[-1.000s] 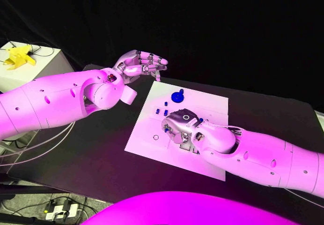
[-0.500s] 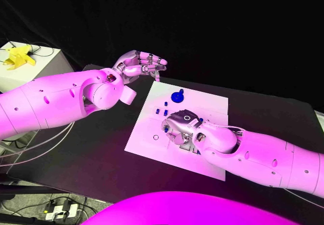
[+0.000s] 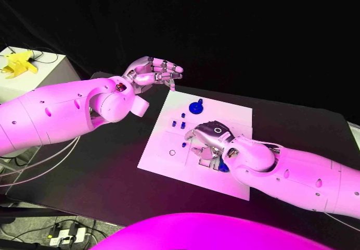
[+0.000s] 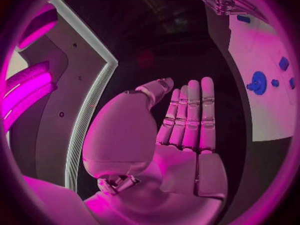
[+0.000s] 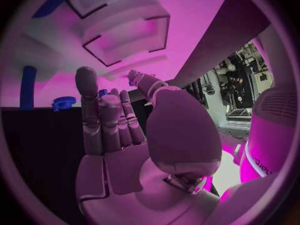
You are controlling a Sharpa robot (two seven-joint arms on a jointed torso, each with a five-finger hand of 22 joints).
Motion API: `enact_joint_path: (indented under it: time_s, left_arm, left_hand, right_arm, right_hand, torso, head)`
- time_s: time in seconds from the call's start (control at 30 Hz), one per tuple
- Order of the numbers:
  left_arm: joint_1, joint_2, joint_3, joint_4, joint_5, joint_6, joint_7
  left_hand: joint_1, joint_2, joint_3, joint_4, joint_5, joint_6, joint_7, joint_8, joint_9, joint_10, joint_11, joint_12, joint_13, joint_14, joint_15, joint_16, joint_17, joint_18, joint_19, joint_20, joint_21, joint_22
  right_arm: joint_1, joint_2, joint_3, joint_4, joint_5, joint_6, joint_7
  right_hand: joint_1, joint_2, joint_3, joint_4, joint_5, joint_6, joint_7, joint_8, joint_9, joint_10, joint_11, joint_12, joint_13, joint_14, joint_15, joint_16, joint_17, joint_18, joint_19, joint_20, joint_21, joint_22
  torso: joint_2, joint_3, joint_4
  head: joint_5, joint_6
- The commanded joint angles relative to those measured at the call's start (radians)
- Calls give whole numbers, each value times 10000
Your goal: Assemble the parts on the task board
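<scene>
Our right hand [image 3: 212, 139] hovers over the white board [image 3: 232, 112], fingers loosely spread, holding nothing. Our left hand [image 3: 154, 70], spread and empty, hangs beyond the board's far corner.

You won't find any readable text, label, brand, number or sign on the task board [image 3: 225, 117], its parts or either arm. In the right wrist view, a few dark letters stand on the robot's own white body at the rim, but they're too small and bent for you to make out.
</scene>
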Motion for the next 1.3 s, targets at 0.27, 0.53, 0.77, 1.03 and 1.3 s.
enact_joint_path:
  time_s: [0.27, 0.53, 0.77, 1.03, 1.3]
  left_arm:
    - [6, 14, 4, 10, -11, 195, 6]
    - [5, 54, 0, -10, -11, 225, 17]
    - [4, 104, -4, -29, -11, 250, 19]
    - [2, 116, -8, -46, -11, 257, 19]
    - [1, 120, -9, -41, -11, 255, 14]
  left_hand:
    - [-52, 25, -38, 0, 22, -57, -13, -38, -15, -77, 11, -2, -17, -1, 54, -41, -13, 137, 13, 76, -50, -8]
    - [-51, 31, -40, 6, 20, -70, -10, -38, -19, -92, 15, 2, -18, -8, 59, -43, -16, 137, 13, 80, -66, -19]
    - [-51, 31, -40, 6, 20, -70, -10, -38, -19, -92, 15, 2, -18, -8, 59, -43, -16, 137, 13, 80, -66, -19]
    - [-51, 31, -40, 6, 20, -70, -10, -38, -19, -92, 15, 2, -18, -8, 59, -43, -16, 137, 13, 80, -66, -19]
    - [-51, 31, -40, 6, 20, -70, -10, -38, -19, -92, 15, 2, -18, -8, 59, -43, -16, 137, 13, 80, -66, -19]
  right_arm:
    - [438, -1483, 248, 1069, 1526, -533, 503]
    - [1012, -2636, 337, 1195, 1995, 653, 758]
    - [1138, -2661, 346, 563, 1769, 1198, 751]
    - [1115, -2294, 314, 80, 1531, 1509, 692]
    - [1028, -1843, 268, -233, 1469, 1684, 717]
  right_hand:
    - [305, 109, -122, 118, 187, 98, -34, -124, -76, 791, -146, 491, 64, 468, -140, 804, 1027, -56, 570, -126, 1135, 923]
    - [89, -244, -18, 224, 395, 91, -81, -246, -131, 929, -193, 424, 2, 620, -158, 1350, 1710, -212, 859, -172, 2009, 1656]
    - [77, -292, -407, 314, 438, 107, -182, -283, -140, 770, -195, 328, 9, 620, -159, 1478, 1833, -221, 883, -176, 2071, 1729]
    - [146, -234, -521, 339, 404, 134, -169, -287, -141, 706, -184, 294, 6, 615, -154, 1498, 1825, -221, 898, -173, 2069, 1733]
    - [271, -102, -502, 360, 371, 211, -125, -278, -140, 856, -198, 365, 30, 617, -162, 1554, 1873, -232, 926, -176, 2146, 1807]
  torso:
    - [-8, 2, -53]
    - [-18, 5, -138]
    - [-12, 19, -97]
    - [-8, -4, -85]
    - [0, -9, -112]
  head:
    - [-225, 2]
    - [-362, 2]
    - [-373, 2]
    - [-341, 2]
    - [-319, 2]
